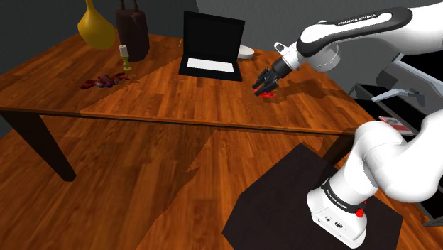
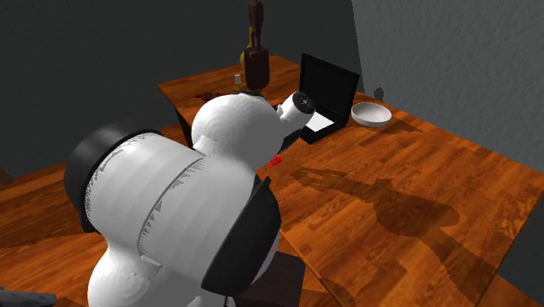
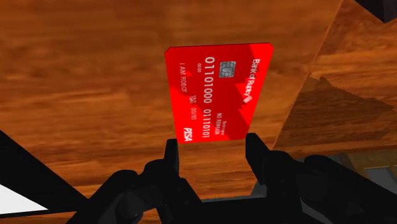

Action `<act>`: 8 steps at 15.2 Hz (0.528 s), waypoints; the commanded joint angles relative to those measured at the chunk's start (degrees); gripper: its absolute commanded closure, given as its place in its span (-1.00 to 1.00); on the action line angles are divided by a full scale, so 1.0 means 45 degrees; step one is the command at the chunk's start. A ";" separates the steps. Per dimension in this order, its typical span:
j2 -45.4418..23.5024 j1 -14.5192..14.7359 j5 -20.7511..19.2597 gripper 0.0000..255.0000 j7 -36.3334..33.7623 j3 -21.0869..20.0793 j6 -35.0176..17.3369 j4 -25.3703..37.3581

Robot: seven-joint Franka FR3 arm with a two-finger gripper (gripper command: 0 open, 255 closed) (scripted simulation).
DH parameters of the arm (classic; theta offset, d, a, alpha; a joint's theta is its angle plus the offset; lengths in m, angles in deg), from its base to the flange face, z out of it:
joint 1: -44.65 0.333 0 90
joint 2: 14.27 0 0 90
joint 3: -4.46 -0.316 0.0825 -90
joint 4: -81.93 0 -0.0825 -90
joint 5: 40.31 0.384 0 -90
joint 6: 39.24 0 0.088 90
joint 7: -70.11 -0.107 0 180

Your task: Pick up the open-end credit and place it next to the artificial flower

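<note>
In the shoulder view we see little of the red credit card (image 1: 269,94), just a sliver under the end effector (image 1: 265,87) low over the desk (image 1: 177,106), right of the frame's centre. In the second exterior view the white arm (image 2: 174,201) covers much of the scene, and only a red corner of the card (image 2: 275,160) peeks out beside it. The arm reads "FRANKA EMIKA". In the wrist view we can read "I AM ROBOT", "0110 1000" and "PISA" on the card (image 3: 219,92); the bank name and small print are hard to make out. The end effector (image 3: 213,144) is clamped across the card's short width at the "PISA" end. Its long axis runs straight away from the fingers (image 3: 170,156), chip toward the far end. The artificial flower (image 1: 104,81), a dim scatter of dark red petals, lies well apart at the left, to one side of the open laptop (image 1: 211,44).
</note>
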 commanded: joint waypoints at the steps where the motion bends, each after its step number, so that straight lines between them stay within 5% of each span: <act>1: 0.0217 -0.0269 -0.0271 1.00 -0.0323 -0.0274 0.0336 0.0144; 4: 0.0430 -0.0510 -0.0525 1.00 -0.0683 -0.0567 0.0744 0.0374; 8: -0.0993 0.0922 0.0643 1.00 -0.0877 -0.0482 0.0171 0.1296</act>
